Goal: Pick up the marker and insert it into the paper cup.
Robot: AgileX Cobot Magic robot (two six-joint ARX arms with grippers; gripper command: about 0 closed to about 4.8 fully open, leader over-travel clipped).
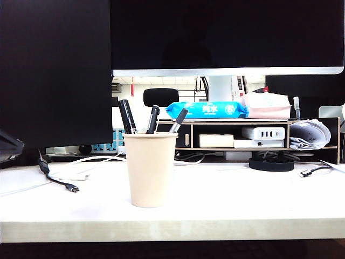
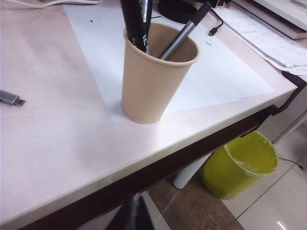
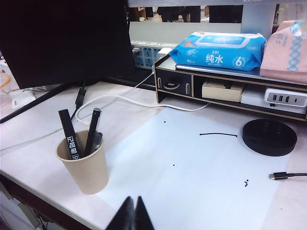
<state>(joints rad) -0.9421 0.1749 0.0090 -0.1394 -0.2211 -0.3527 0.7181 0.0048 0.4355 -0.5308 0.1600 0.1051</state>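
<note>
The beige paper cup (image 1: 150, 168) stands upright on the white table. The thick black marker (image 1: 127, 116) leans inside it with its upper end above the rim, beside two slimmer dark pens (image 1: 153, 118). In the right wrist view the marker (image 3: 70, 135) shows white print inside the cup (image 3: 86, 167). My right gripper (image 3: 133, 213) hangs shut and empty over the white paper, apart from the cup. My left gripper (image 2: 135, 213) is shut and empty, past the table's front edge, with the cup (image 2: 153, 84) and marker (image 2: 132, 24) beyond it. Only my left gripper shows in the exterior view.
A wooden desk shelf (image 3: 225, 76) carries a blue wipes pack (image 3: 218, 50). A black round disc (image 3: 268, 137) and a USB cable (image 3: 288, 176) lie on the white sheet. Monitors stand behind. A yellow bin (image 2: 242, 165) sits on the floor below the table corner.
</note>
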